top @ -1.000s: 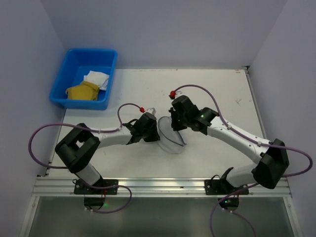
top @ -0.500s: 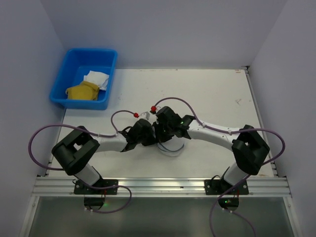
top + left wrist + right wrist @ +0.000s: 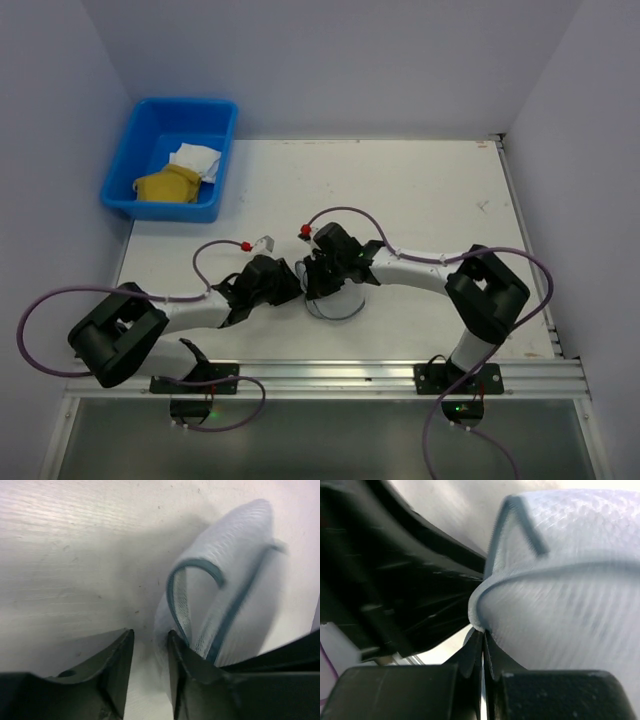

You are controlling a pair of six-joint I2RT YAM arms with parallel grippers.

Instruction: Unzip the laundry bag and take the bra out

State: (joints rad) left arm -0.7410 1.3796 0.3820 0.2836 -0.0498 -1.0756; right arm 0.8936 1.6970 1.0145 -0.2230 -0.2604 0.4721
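Note:
The laundry bag point(image 3: 347, 304), a white mesh drum with a dark zip line, lies near the table's front middle, largely under the right arm. In the left wrist view the bag point(image 3: 240, 580) lies just past the fingertips, its zip line point(image 3: 195, 565) curling over it. My left gripper point(image 3: 150, 636) is narrowly open, with the bag's mesh edge against its right finger point(image 3: 182, 665). My right gripper point(image 3: 483, 637) is shut, pinching the bag's rim point(image 3: 479, 611). From above, the left gripper point(image 3: 292, 284) and the right gripper point(image 3: 318, 282) nearly touch. No bra shows.
A blue plastic tub point(image 3: 125, 172) stands at the far left with a yellow cloth point(image 3: 168, 185) and a white cloth point(image 3: 195, 160) inside. White walls enclose the table on three sides. A metal rail point(image 3: 320, 375) runs along the near edge.
The right gripper swung left and down onto the bag's left rim. The left arm drew back to the left and nearer. The bag shifted slightly toward the front edge and tipped from on edge to lower.

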